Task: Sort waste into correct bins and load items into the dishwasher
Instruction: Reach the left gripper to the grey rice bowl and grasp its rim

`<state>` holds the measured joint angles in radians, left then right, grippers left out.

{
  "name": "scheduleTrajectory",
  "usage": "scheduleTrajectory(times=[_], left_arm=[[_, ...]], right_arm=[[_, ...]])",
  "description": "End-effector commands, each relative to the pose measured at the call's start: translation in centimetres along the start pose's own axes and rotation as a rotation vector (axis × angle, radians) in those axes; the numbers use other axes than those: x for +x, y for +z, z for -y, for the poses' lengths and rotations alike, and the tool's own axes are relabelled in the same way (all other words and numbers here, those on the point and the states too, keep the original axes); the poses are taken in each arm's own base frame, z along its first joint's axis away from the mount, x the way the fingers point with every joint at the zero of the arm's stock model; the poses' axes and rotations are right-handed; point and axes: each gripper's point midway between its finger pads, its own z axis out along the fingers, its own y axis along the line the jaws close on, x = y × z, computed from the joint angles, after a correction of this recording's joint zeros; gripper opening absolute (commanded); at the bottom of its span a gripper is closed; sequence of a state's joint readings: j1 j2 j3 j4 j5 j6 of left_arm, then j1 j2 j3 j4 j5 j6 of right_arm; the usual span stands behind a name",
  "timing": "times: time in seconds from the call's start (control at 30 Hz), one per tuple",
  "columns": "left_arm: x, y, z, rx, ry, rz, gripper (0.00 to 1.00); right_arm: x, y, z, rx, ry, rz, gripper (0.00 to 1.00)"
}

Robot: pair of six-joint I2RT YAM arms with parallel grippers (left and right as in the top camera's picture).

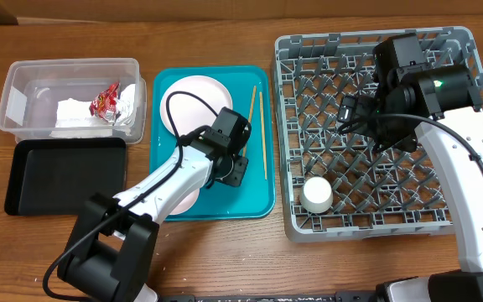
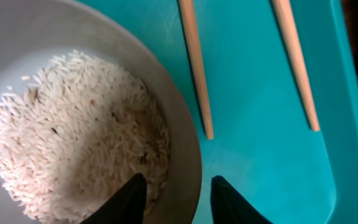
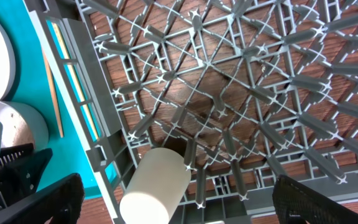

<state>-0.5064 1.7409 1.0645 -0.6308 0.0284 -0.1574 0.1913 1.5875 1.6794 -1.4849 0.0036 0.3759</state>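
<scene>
My left gripper (image 1: pixel 233 168) (image 2: pixel 178 180) is open over the teal tray (image 1: pixel 258 197), one finger inside and one outside the rim of a pale bowl (image 2: pixel 185 143) of white rice (image 2: pixel 73 130). A pair of wooden chopsticks (image 1: pixel 258 126) (image 2: pixel 196 68) lies beside it. A white plate (image 1: pixel 193 99) sits at the tray's back, and the bowl (image 1: pixel 184 201) shows under my left arm. My right gripper (image 1: pixel 355 113) (image 3: pixel 176 183) is wide open and empty above the grey dish rack (image 1: pixel 283 126) (image 3: pixel 229 93). A white cup (image 1: pixel 316 195) (image 3: pixel 157 186) lies in the rack's front left corner.
A clear tub (image 1: pixel 11 92) at the far left holds a crumpled white napkin (image 1: pixel 78 113) and a red sauce packet (image 1: pixel 105 101). A black tray (image 1: pixel 65 176) lies in front of it. The rack's upright pegs stand under my right gripper.
</scene>
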Motion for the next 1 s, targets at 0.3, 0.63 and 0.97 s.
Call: scheduleTrajectory(times=[0.3,0.63,0.97], left_arm=[[1.7,2.7,-0.4,-0.017,-0.012,-0.088,0.16],[-1.8,-0.7,0.1,-0.021,-0.01,-0.065,0.22],[-1.6,-0.4,0.1,-0.022,-0.01,-0.074,0.4]], right_arm=[[-0.5,-0.9,-0.2,-0.016,-0.007,0.032,0.98],[-0.4,-0.9,-0.2,-0.015,-0.007,0.029,0.98],[-0.2,-0.9,-0.1,-0.011,-0.014,0.021,0.98]])
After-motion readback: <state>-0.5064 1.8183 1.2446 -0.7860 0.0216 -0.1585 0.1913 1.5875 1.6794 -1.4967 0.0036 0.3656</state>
